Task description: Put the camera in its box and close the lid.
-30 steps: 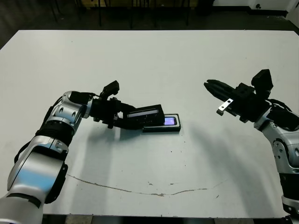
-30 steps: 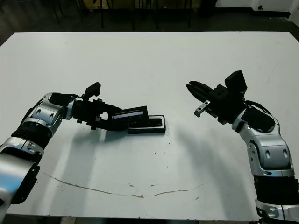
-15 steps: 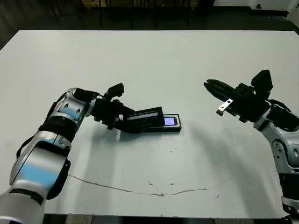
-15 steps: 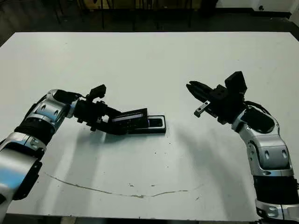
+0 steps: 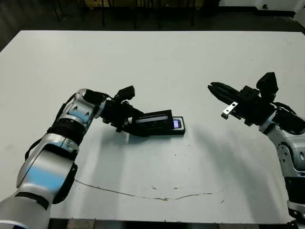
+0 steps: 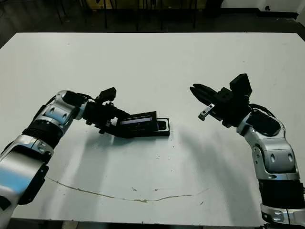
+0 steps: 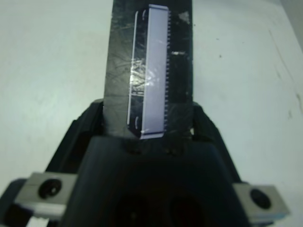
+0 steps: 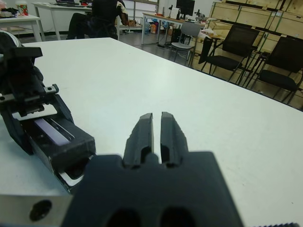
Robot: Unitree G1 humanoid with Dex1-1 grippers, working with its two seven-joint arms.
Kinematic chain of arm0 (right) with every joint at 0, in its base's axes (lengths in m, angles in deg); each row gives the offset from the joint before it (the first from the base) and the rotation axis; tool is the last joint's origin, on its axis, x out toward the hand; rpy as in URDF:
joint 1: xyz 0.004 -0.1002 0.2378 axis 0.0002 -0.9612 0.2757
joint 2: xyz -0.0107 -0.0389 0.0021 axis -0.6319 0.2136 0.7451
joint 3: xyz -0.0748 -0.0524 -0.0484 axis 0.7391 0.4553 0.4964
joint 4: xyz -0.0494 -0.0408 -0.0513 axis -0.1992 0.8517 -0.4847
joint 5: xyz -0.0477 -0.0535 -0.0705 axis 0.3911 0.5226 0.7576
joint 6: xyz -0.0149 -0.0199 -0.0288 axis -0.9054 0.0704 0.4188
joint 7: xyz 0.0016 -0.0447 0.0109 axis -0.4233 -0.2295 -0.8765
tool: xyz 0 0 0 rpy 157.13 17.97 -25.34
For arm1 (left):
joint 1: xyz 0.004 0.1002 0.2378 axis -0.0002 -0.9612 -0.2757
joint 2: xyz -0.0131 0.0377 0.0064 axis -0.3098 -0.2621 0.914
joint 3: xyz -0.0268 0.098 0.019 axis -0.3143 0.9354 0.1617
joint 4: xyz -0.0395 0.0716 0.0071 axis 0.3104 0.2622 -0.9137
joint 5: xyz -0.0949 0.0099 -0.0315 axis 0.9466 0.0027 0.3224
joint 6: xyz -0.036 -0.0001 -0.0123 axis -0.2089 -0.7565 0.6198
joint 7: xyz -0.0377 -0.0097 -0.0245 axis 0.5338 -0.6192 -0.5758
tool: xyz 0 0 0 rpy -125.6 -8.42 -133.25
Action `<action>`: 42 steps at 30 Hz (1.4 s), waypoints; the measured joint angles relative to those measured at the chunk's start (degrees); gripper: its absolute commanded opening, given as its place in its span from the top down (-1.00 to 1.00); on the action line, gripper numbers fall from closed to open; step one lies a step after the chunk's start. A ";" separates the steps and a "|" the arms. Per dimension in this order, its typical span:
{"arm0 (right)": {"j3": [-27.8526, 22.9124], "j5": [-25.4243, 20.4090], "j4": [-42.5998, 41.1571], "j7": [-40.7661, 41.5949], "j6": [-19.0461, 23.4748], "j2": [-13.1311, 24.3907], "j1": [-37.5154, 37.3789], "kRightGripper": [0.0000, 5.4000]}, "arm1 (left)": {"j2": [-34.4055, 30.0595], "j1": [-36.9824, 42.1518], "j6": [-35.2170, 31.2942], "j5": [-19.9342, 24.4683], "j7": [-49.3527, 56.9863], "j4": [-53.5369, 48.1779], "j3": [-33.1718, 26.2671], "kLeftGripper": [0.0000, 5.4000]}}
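Since earlier, left gripper (image 5: 127,123) has slid the held lid (image 5: 153,118) rightward, nearly covering box (image 5: 177,130) centre-frame. Lower it flat, edges aligned. Right gripper (image 5: 213,87), pinched on nothing, idles right.

Bright, even overhead light washes the flat white surface (image 5: 157,62) nearly to glare, soft grey shadows pool just below each arm, a pale streak gleams on the glossy flat black rectangular lid (image 7: 147,71), and the left wrist view is blurred.

lid (image 7: 142,71): glossy black, scratched | table (image 5: 157,62): matt white, scuffed | box (image 5: 177,130): black
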 measured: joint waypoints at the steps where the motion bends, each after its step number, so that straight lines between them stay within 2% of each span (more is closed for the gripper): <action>1: -0.08 -0.15 -0.02 0.06 0.00 0.00 0.00 1.00 | 0.31 0.24 0.10 -0.57 0.65 -0.30 0.71 -0.05; 17: -0.85 -1.09 -0.51 0.83 -0.04 0.08 0.00 1.00 | 1.62 1.06 2.74 -3.11 4.26 -0.62 3.97 -0.05; 26: -0.84 -0.99 -1.25 0.54 -0.04 0.08 -0.01 1.00 | 1.90 3.08 1.23 -4.02 2.97 -0.81 5.70 -0.05; 30: -0.81 -0.77 -2.14 -0.37 0.12 0.10 -0.07 1.00 | 2.63 4.27 -1.13 -3.67 1.06 -0.32 5.13 -0.05; 42: -0.78 -0.94 -2.84 -0.74 0.39 0.09 -0.28 1.00 | 5.31 4.87 -1.93 -3.40 1.18 3.35 2.58 -0.05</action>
